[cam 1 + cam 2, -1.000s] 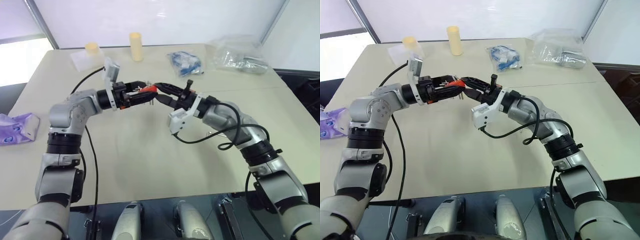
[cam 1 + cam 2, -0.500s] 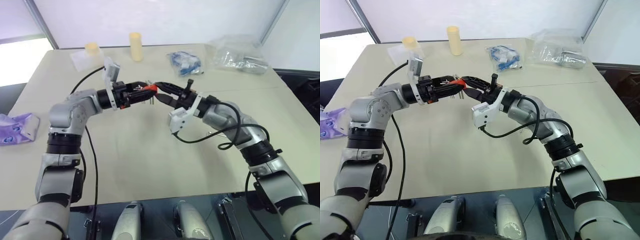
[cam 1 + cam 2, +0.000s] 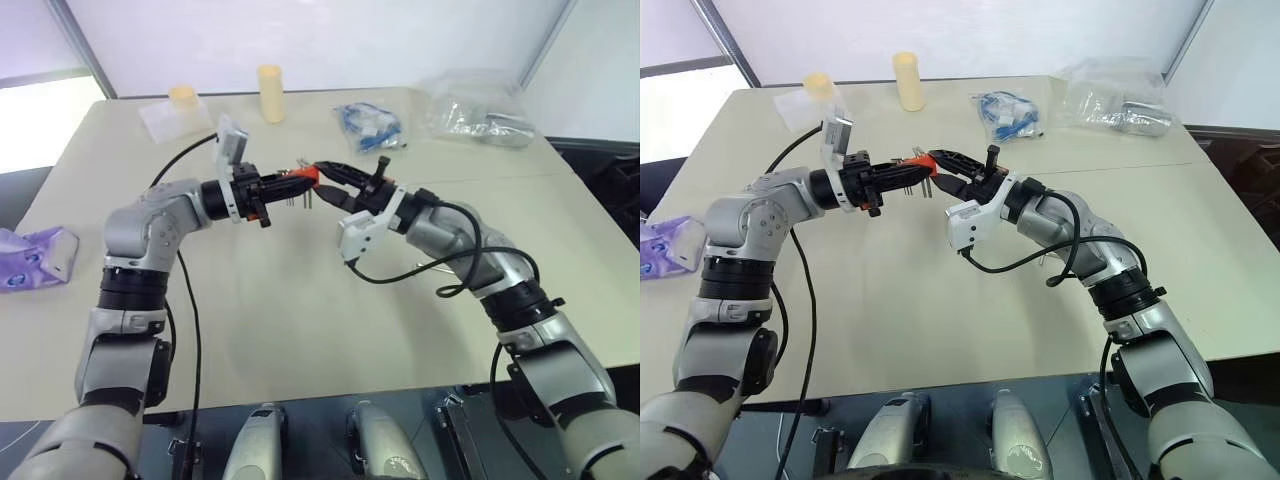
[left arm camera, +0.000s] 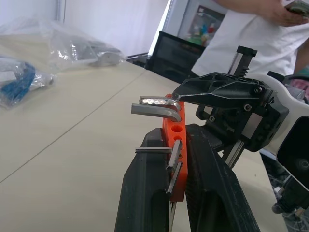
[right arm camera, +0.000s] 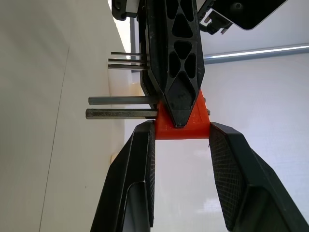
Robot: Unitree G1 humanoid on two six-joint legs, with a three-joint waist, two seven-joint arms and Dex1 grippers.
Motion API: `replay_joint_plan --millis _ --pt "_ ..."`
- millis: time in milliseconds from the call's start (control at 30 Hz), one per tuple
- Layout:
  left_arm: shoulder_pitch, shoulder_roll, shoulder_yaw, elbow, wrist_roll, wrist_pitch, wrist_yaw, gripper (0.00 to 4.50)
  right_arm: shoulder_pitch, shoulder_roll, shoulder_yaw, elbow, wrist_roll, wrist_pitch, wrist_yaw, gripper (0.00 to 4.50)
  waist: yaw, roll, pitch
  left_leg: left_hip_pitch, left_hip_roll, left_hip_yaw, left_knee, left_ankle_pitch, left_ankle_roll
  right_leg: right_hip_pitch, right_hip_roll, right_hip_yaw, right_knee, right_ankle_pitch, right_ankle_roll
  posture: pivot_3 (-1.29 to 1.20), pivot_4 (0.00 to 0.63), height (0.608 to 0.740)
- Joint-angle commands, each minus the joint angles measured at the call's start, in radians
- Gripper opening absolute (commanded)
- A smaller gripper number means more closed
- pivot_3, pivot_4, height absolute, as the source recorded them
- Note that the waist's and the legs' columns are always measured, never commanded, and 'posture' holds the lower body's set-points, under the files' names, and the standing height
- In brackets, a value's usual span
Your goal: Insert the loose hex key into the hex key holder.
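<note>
plastic bags, yellow cylinders, purple pouch

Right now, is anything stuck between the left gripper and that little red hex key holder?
Nothing visible. The left gripper is shut directly on the hex key holder, one finger against each side. The right gripper clamps its other end.

Between matt black plastic fingers, the hex key holder looks smooth orange-red plastic, its keys dull metal.
</note>
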Motion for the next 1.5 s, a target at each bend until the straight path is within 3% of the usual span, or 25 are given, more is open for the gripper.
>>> replay_joint_plan --millis 33,233,267,433,633,733,900,967,1167,1500 --pt "-0.008 0.017 0.050 -0.009 0.005 -0.025 0.041 0.05 -0.011 0.005 -0.003 -0.025 0.022 -0.033 -0.005 1.07 0.000 0.000 0.000 0.000 0.000 0.000 0.000 0.000 0.000 0.000 0.000 0.000 0.000 0.000 0.000 0.00 0.150 0.740" --pt "-0.003 0.015 0.047 -0.012 0.018 -0.040 0.042 0.05 -0.004 0.005 0.003 -0.024 0.042 -0.035 0.021 1.07 0.000 0.000 0.000 0.000 0.000 0.000 0.000 0.000 0.000 0.000 0.000 0.000 0.000 0.000 0.000 0.00 0.150 0.740" --pt "-0.003 0.014 0.046 -0.013 0.020 -0.041 0.042 0.00 -0.004 0.004 0.003 -0.022 0.050 -0.038 0.026 2.10 0.000 0.000 0.000 0.000 0.000 0.000 0.000 0.000 0.000 0.000 0.000 0.000 0.000 0.000 0.000 0.00 0.150 0.740" --pt "0.004 0.016 0.036 -0.015 0.028 -0.054 0.039 0.00 0.003 0.003 0.001 -0.025 0.067 -0.017 0.064 4.45 0.000 0.000 0.000 0.000 0.000 0.000 0.000 0.000 0.000 0.000 0.000 0.000 0.000 0.000 0.000 0.00 0.150 0.740" --pt "0.017 0.024 0.014 -0.019 0.065 -0.101 0.030 0.00 0.033 -0.036 -0.021 -0.045 0.140 0.097 0.219 4.45 0.002 0.000 0.000 0.000 0.000 0.000 0.000 0.000 0.000 0.000 0.000 0.000 0.000 0.000 0.000 0.00 0.150 0.740" --pt "0.031 0.030 -0.004 -0.031 0.094 -0.136 0.022 0.00 0.052 -0.075 -0.053 -0.067 0.238 0.238 0.369 4.45 0.002 0.000 0.000 0.000 0.000 0.000 0.000 0.000 0.000 0.001 0.000 0.000 0.000 0.000 0.000 0.00 0.150 0.740" --pt "0.082 0.067 -0.044 -0.086 0.136 -0.182 -0.017 0.00 0.026 -0.210 -0.121 -0.137 0.491 0.645 0.769 4.45 0.004 0.000 0.000 0.000 0.000 0.000 0.000 0.000 0.000 0.001 -0.001 0.000 0.000 0.000 0.000 0.00 0.150 0.740" --pt "0.099 0.076 -0.044 -0.109 0.131 -0.175 -0.028 0.00 0.005 -0.255 -0.128 -0.139 0.539 0.677 0.857 4.45 0.004 0.000 0.000 0.000 0.000 0.000 0.000 0.000 0.000 0.001 -0.001 0.000 -0.001 0.000 0.000 0.00 0.150 0.740" --pt "0.121 0.086 -0.045 -0.140 0.132 -0.172 -0.036 0.00 -0.089 -0.337 -0.067 0.059 0.494 0.701 0.999 4.45 0.001 0.000 0.000 0.001 0.001 0.001 0.000 0.000 0.001 0.001 0.000 -0.001 0.000 0.000 0.000 0.00 0.150 0.740" --pt "0.142 0.086 -0.044 -0.180 0.138 -0.170 -0.008 0.00 -0.112 -0.334 0.033 0.275 0.373 0.615 1.035 4.45 0.002 0.001 0.000 0.000 0.000 0.002 0.000 0.000 0.001 0.000 -0.001 0.000 -0.001 0.000 0.000 0.00 0.150 0.740"
